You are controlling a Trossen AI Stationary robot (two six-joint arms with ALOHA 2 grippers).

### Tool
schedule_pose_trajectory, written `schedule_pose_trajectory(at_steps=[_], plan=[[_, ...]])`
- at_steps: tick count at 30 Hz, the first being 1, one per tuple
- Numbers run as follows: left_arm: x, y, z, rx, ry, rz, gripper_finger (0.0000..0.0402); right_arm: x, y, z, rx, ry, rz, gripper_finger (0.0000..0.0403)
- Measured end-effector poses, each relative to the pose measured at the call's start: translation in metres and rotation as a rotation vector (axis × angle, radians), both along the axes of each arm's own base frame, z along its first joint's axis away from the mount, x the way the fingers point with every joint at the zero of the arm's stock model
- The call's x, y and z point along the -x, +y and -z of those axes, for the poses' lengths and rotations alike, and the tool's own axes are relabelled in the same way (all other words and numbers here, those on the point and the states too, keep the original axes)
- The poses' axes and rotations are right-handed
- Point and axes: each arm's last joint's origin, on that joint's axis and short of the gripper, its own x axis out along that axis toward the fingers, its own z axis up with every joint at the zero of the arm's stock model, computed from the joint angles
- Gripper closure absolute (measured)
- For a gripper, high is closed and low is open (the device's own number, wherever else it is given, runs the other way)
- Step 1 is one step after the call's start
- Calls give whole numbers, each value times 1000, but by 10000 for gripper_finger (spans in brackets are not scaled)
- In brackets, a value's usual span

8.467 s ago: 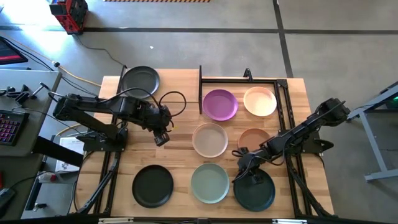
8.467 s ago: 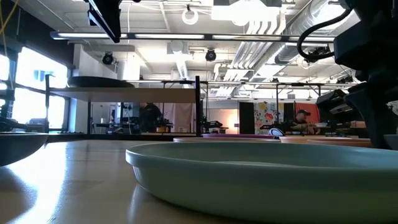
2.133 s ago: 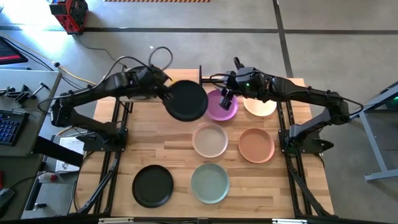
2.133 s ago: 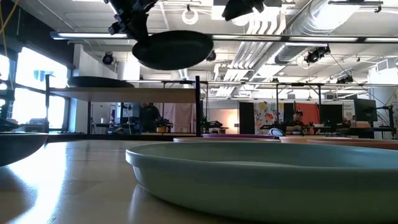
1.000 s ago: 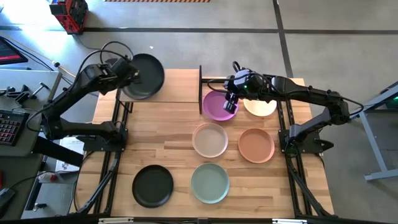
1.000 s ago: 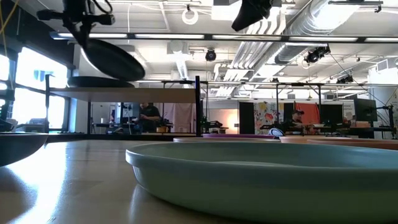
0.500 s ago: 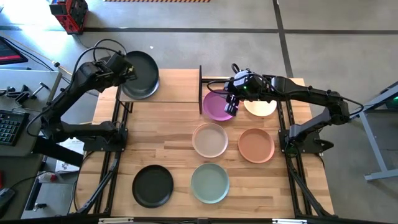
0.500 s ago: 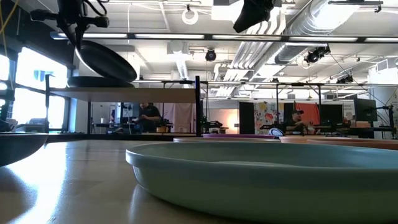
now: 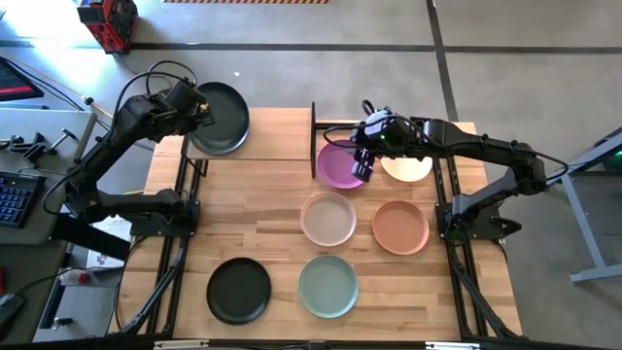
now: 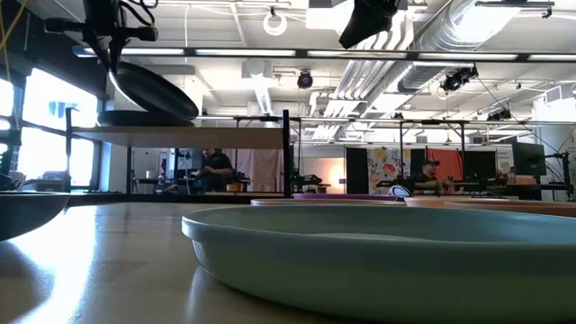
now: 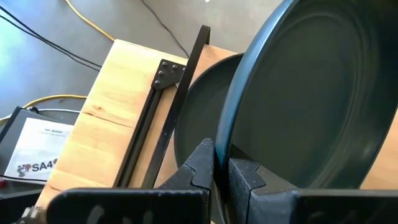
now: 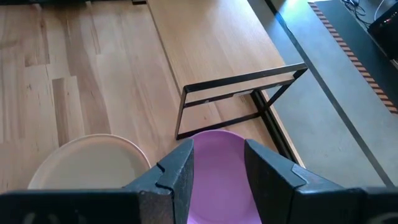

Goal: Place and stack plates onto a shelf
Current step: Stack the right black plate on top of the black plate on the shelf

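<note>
Striped butcher-block bench [image 9: 272,209] carries the pale shelf [image 9: 267,136] across its far left corner, where one black plate [image 11: 196,124] already lies. Left gripper [image 11: 221,171] pinches the rim of a second black plate [image 9: 220,117], tilted just above the first, likely so it can slide down onto it as a stack. Right gripper [image 12: 214,162], fingers spread and empty, hovers over the purple plate [image 9: 340,165] near the far edge, probably lining up the next pick

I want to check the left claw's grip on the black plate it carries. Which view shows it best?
The left wrist view: the left claw pinches the round black plate's rim. The high view shows it small; the low view shows it tilted; the right wrist view misses it.
</note>
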Motion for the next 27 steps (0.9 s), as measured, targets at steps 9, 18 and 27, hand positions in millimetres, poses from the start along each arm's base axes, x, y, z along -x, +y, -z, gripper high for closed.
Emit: schedule_pose_trajectory(at_steps=[9,18,27], plan=[[1,-2,1,28,24,24,394,2,0,2,-9,23,-2,272],[-4,3,5,57,53,39,366,3,1,3,-14,41,-3,272],[-9,9,9,78,77,38,331,5,1,5,-20,68,-3,272]])
